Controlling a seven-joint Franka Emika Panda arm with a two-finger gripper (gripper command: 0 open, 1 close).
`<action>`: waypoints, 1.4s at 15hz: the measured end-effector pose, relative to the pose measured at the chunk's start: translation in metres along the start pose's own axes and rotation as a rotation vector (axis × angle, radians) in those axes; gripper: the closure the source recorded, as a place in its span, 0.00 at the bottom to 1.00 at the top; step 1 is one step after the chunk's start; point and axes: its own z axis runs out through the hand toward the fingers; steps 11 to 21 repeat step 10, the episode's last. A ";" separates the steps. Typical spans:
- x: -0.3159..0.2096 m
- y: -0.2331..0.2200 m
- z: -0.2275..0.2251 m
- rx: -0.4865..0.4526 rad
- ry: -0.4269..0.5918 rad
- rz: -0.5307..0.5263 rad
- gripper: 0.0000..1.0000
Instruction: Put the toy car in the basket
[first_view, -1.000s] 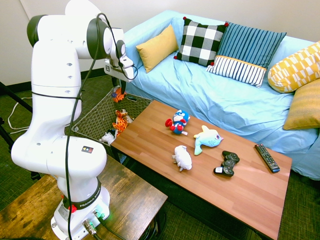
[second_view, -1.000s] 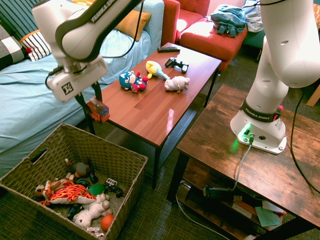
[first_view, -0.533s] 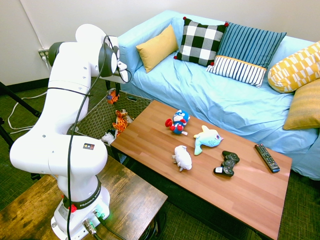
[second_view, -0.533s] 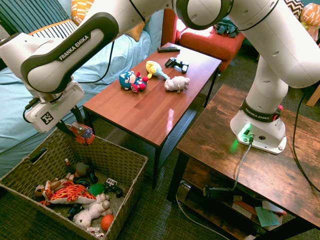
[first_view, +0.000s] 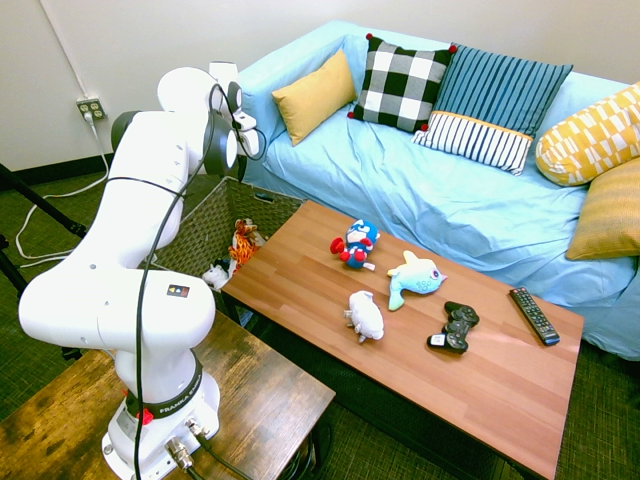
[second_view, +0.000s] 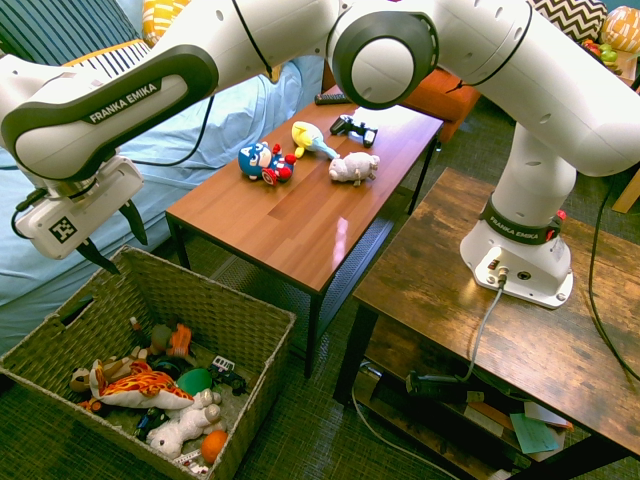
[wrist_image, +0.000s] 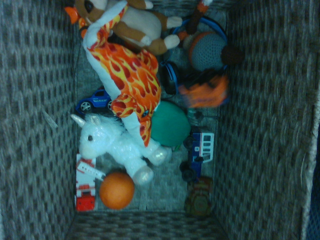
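Note:
The grey-brown wicker basket (second_view: 205, 300) stands on the floor beside the sofa, at the end of the coffee table, and its wall also shows in the first exterior view (first_view: 200, 225). My gripper (second_view: 125, 255) hangs over the basket's far rim, open, with nothing between its fingers. The toy car (second_view: 179, 341), orange-red, lies inside the basket among the other toys. In the wrist view it is a blurred orange shape (wrist_image: 202, 92) beside a dark round toy. In the first exterior view the arm hides the fingers.
The basket also holds a flame-striped plush (wrist_image: 130, 75), a white unicorn (wrist_image: 112, 145), an orange ball (wrist_image: 116, 190) and a green ball (wrist_image: 170, 125). On the coffee table (second_view: 300, 225) lie a red-blue plush figure (second_view: 264, 161), two other plush toys, a controller and a remote.
My gripper moved from beside the table to above the basket and opened. The toy car left the fingers and now lies in the basket.

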 end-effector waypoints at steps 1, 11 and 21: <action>0.011 0.005 -0.006 0.028 0.006 0.016 0.00; 0.116 0.087 0.073 0.291 -0.016 0.290 0.00; 0.116 0.087 0.073 0.291 -0.016 0.290 0.00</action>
